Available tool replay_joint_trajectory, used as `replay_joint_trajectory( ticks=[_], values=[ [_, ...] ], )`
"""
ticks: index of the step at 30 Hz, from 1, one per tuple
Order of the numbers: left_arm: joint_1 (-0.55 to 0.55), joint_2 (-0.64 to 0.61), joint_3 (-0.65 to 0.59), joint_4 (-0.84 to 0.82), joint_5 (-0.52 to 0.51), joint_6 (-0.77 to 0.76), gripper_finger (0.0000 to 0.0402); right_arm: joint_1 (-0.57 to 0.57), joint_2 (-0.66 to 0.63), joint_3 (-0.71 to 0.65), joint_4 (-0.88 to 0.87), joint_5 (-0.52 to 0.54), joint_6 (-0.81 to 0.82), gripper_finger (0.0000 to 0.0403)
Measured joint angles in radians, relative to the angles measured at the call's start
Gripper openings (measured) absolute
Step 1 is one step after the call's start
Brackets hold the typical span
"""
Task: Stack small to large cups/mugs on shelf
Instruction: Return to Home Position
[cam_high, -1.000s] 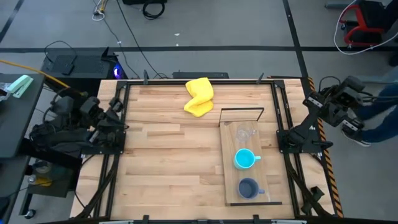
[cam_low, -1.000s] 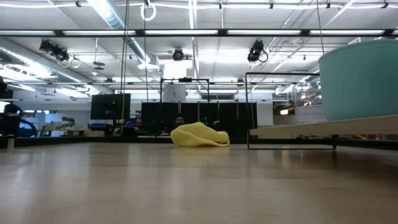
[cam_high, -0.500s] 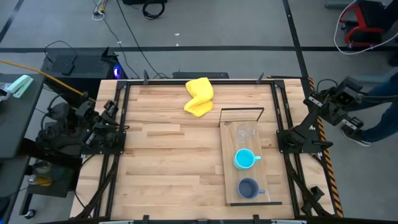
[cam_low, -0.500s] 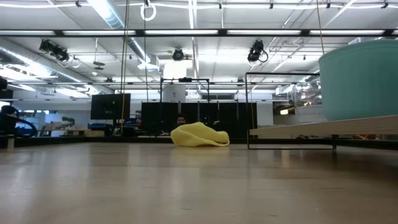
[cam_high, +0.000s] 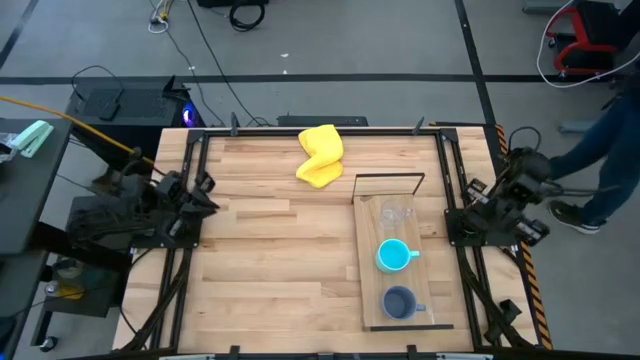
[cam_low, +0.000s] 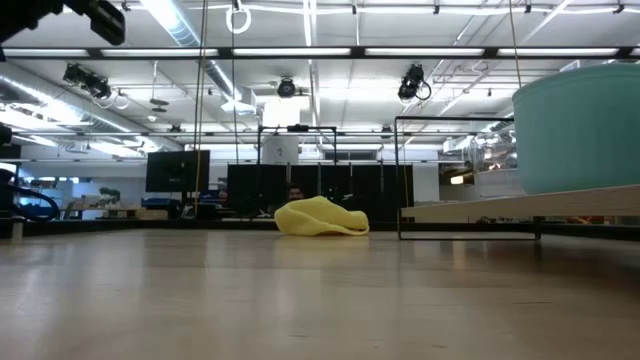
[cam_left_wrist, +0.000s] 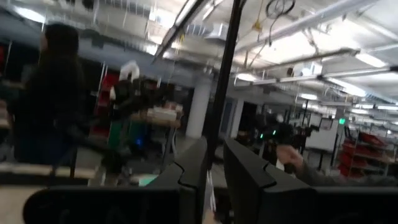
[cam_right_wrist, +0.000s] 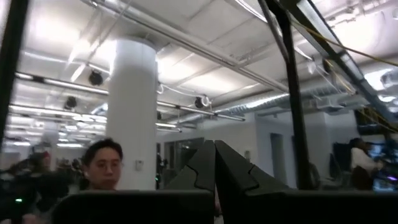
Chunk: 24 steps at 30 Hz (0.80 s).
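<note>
The shelf (cam_high: 372, 300) is a long light-wood board at the table's right, with a black wire frame (cam_high: 388, 178) at its far end. On it stand, in a row from far to near, a clear glass (cam_high: 395, 213), a cyan mug (cam_high: 392, 256) and a grey-blue mug (cam_high: 400, 302), each upright on its base. The cyan mug (cam_low: 580, 125) fills the right of the low view. My left gripper (cam_high: 206, 188) is folded back at the table's left edge, its fingers (cam_left_wrist: 193, 177) a little apart and holding nothing. My right gripper (cam_high: 478, 192) is folded back at the right edge, its fingers (cam_right_wrist: 205, 165) shut together and holding nothing.
A crumpled yellow cloth (cam_high: 320, 155) lies at the table's far edge, left of the wire frame. A person (cam_high: 600, 170) stands just off the table's right side. Black frame posts (cam_high: 195, 180) run along both side edges. Bare planks (cam_high: 280, 260) lie between the left arm and the shelf.
Both arms have sunk and folded in over their bases. My right gripper has come down toward the table's right edge and a little nearer. My left arm has dropped at the left edge, and a dark part of it now shows at the low view's top left.
</note>
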Motion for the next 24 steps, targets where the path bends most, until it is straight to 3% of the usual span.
replay_joint_trajectory(
  ticks=[8,18,24],
  values=[
    [0.0,0.001,-0.041,-0.004,0.008,0.012,0.0054,-0.017,0.0,-0.107,0.016,0.207,-0.133,0.001],
    [0.0,0.0,-0.039,-0.002,0.008,0.07,0.0061,-0.175,0.0,-0.112,0.004,0.193,-0.123,0.001],
    [0.0,0.002,-0.039,-0.027,0.008,0.146,0.0059,-0.334,0.0,-0.112,-0.068,0.209,-0.137,0.001]
  ],
)
